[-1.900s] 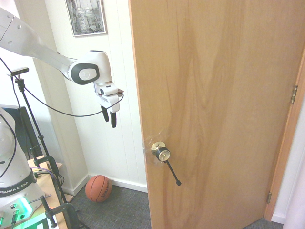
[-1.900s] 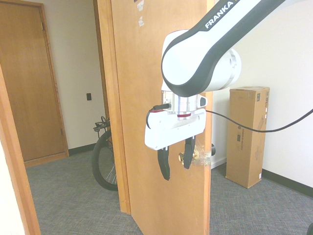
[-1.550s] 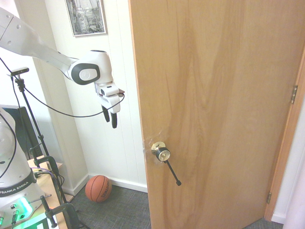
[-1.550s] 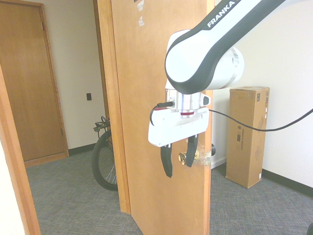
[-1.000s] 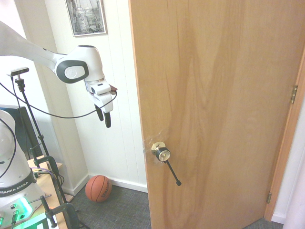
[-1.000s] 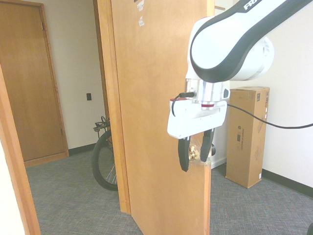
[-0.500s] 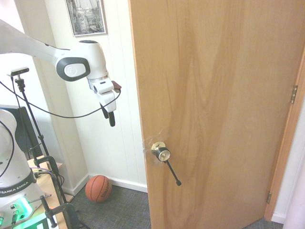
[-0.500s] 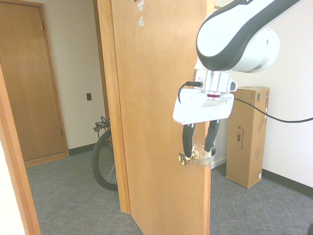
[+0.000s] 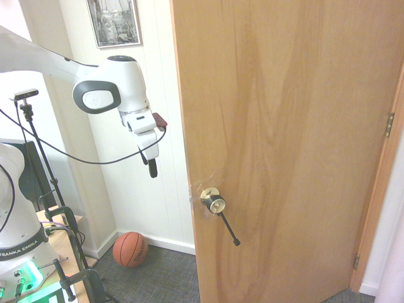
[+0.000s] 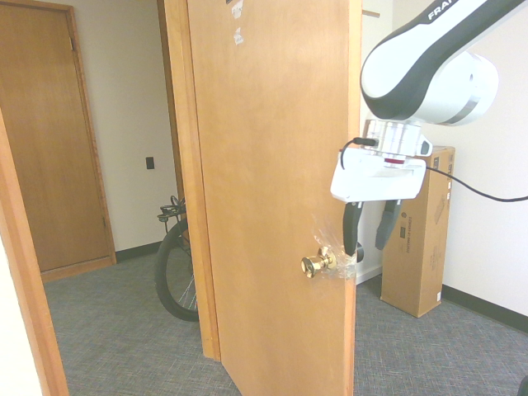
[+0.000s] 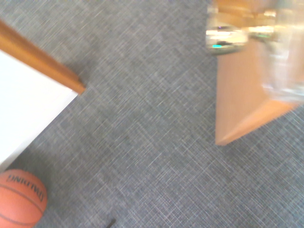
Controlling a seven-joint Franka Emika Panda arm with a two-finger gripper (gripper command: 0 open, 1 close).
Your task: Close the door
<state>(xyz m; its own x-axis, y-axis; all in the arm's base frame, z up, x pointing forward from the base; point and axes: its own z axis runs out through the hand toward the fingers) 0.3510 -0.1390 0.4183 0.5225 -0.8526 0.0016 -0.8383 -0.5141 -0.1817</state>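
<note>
1. First exterior view: we see the big brown door (image 9: pixel 284 139) standing open, with the white wall (image 9: pixel 142 158) to the left of it.
2. A round shiny knob (image 9: pixel 216 202) sits near the door's left edge, and a thin black stick (image 9: pixel 229 230) points down from it.
3. We see two metal hinges on the door's right side, one high (image 9: pixel 389 125) and one low (image 9: pixel 356 261).
4. The gripper (image 9: pixel 150 169) hangs to the left of the door, higher than the knob, and its tips point down.
5. In the second exterior view, we see the two black fingers (image 10: pixel 352 228) apart, with nothing between them. We cannot tell if one touches the door.
6. There we also see a brass knob (image 10: pixel 312 265) on the door's other face, with clear, crinkly wrap (image 10: pixel 337 262) by it.
7. An orange ball (image 9: pixel 130 249) sits on the gray floor (image 9: pixel 161 278), near the wall.
8. A tall brown box (image 10: pixel 419 239) stands behind the gripper, and a bike wheel (image 10: pixel 177 276) shows past the door frame (image 10: pixel 191 181).
9. In the wrist view, we see the knob and the wrap, but they are blurry.
</note>
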